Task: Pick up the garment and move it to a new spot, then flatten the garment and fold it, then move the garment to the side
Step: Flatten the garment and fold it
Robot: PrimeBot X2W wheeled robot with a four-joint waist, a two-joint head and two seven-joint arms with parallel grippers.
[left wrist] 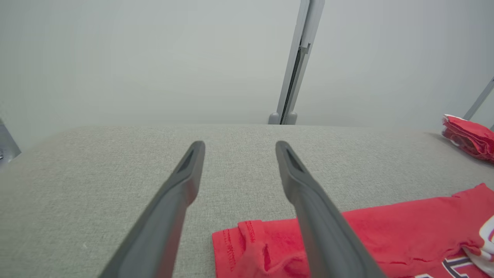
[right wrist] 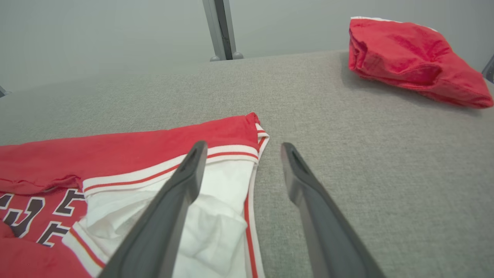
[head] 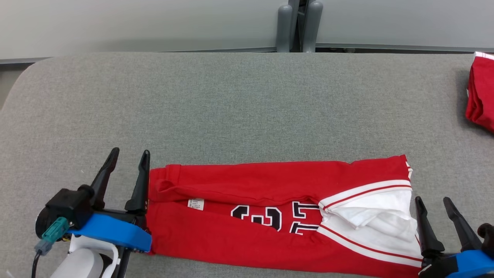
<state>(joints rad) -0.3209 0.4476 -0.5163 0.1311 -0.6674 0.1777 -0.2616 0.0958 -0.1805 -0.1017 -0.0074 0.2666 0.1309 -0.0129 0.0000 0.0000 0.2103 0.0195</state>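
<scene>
The garment point(head: 270, 216) is a red jersey with white sleeves and dark numerals, folded into a long band across the near part of the grey table point(head: 231, 108). My left gripper point(head: 129, 155) stands open at the band's left end, fingers bare. At the right end, beside the white sleeve, my right gripper point(head: 433, 202) is open too. In the left wrist view the open left gripper point(left wrist: 239, 148) points across the table, with the garment's point(left wrist: 386, 231) red hem under the right finger. In the right wrist view the right gripper point(right wrist: 243, 148) straddles the garment's point(right wrist: 216, 200) white sleeve edge, holding nothing.
A second red garment point(head: 480, 92) lies bunched at the table's far right edge, seen as a red garment point(right wrist: 409, 58) in the right wrist view too. A grey post point(head: 299, 25) rises behind the table's far edge. Bare grey cloth stretches beyond the folded band.
</scene>
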